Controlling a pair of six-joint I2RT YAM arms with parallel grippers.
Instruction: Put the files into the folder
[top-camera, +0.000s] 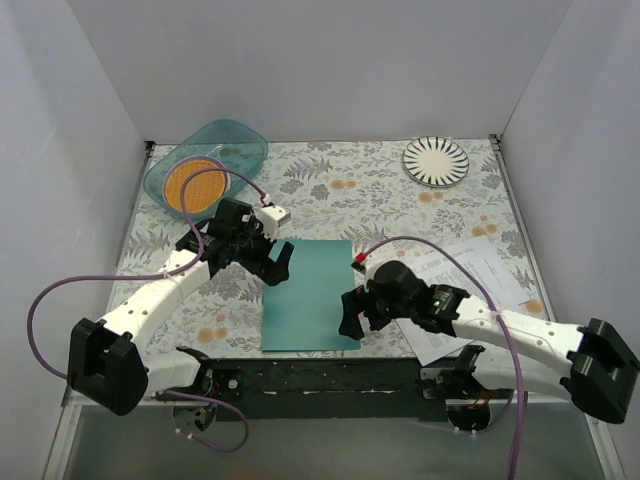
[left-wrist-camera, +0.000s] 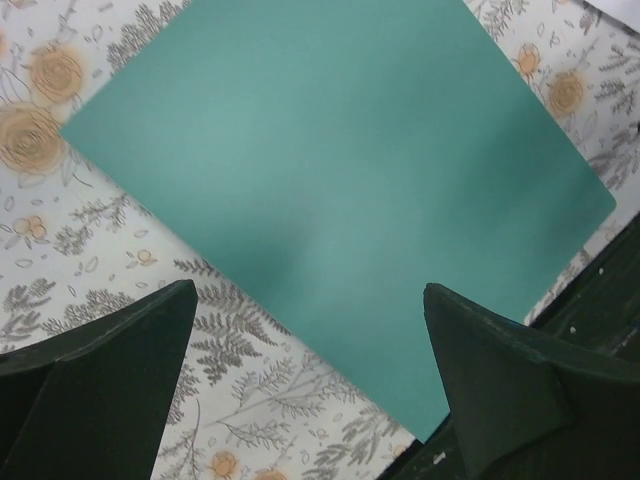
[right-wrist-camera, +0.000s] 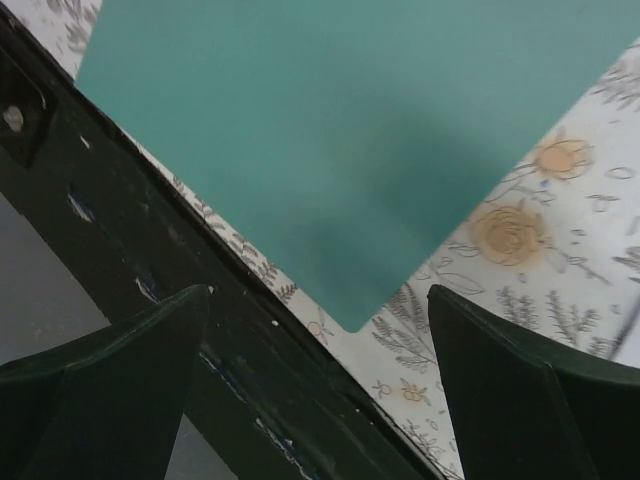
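The teal-green folder (top-camera: 310, 295) lies closed and flat on the floral tablecloth at the middle front; it also shows in the left wrist view (left-wrist-camera: 340, 170) and the right wrist view (right-wrist-camera: 340, 130). The white printed files (top-camera: 475, 290) lie to its right, partly under the right arm. My left gripper (top-camera: 278, 262) is open and empty above the folder's left edge. My right gripper (top-camera: 352, 312) is open and empty above the folder's near right corner.
A translucent teal bowl (top-camera: 205, 165) with an orange disc stands at the back left. A striped plate (top-camera: 436, 160) sits at the back right. The black base rail (top-camera: 330, 375) runs along the table's near edge. White walls enclose the table.
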